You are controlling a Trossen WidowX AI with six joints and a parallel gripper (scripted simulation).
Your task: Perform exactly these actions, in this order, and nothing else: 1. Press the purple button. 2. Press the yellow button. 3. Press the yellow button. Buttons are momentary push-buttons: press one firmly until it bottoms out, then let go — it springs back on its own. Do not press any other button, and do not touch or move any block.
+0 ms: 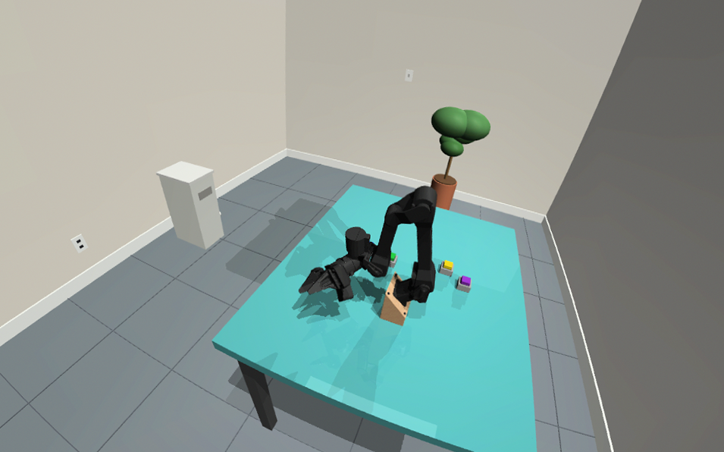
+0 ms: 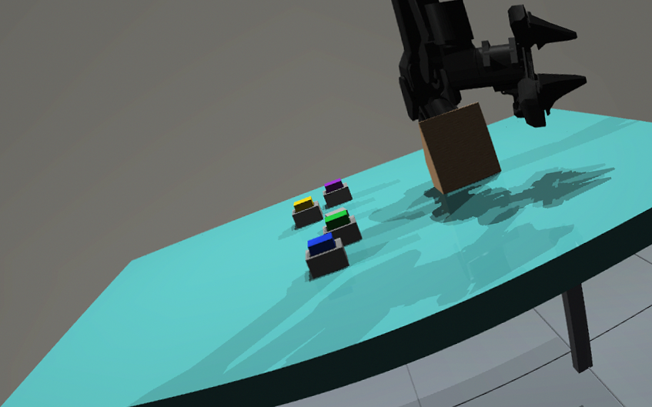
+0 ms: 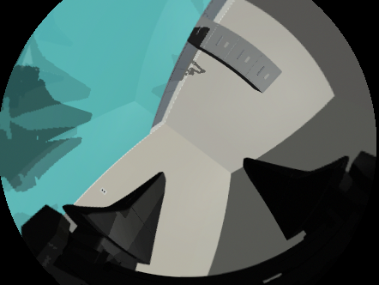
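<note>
Purple button (image 2: 333, 185) sits on the teal counter (image 2: 174, 311) beside the yellow button (image 2: 303, 204), behind green (image 2: 336, 218) and blue (image 2: 321, 243) ones. Beyond a tan block (image 2: 459, 147), the hand (image 2: 559, 59) hangs released, holding nothing, well apart from them.

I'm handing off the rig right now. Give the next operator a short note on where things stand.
End effector: open, holding nothing, raised above the table, pointing away from the buttons.
Purple button and yellow button sit side by side on the far side of the arm's base; green button and blue button beside them.
Brown block stands by the base.
Done: no press evident.
Left: purple, yellow, yellow.
</note>
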